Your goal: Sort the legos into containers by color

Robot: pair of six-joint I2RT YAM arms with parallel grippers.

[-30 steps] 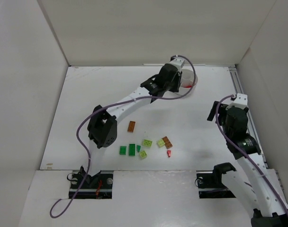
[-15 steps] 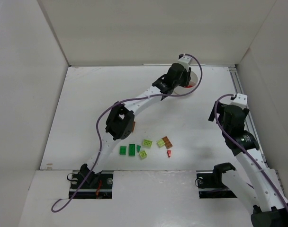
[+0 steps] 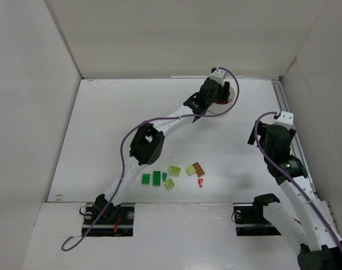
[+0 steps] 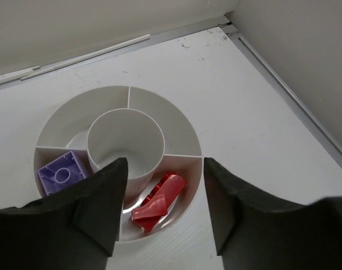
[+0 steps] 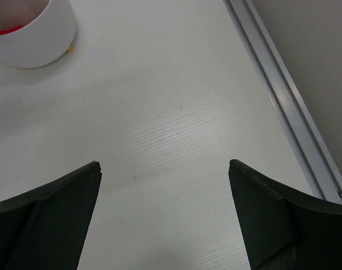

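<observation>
The round white dish (image 4: 179, 126) with wedge containers around a central cup (image 4: 126, 140) sits at the back of the table. A purple lego (image 4: 61, 173) lies in the left wedge. Red legos (image 4: 160, 201) lie in the near wedge. My left gripper (image 4: 164, 163) hovers just above that red wedge, open, nothing between its fingers. Loose legos lie near the front: dark green (image 3: 157, 178), lime (image 3: 174, 170), orange-brown (image 3: 198, 169), and a small red one (image 3: 201, 182). My right gripper (image 5: 164, 166) stands open over bare table at the right.
A metal rail (image 5: 283, 95) runs along the table's right edge beside a white wall. The dish's outer wall (image 5: 33, 34) shows at the right wrist view's top left. My left arm's elbow (image 3: 147, 145) hangs over the table just behind the loose legos.
My left arm has stretched further toward the dish, its elbow swinging right. Its jaws have come apart over the red wedge. The right arm has stayed still.
</observation>
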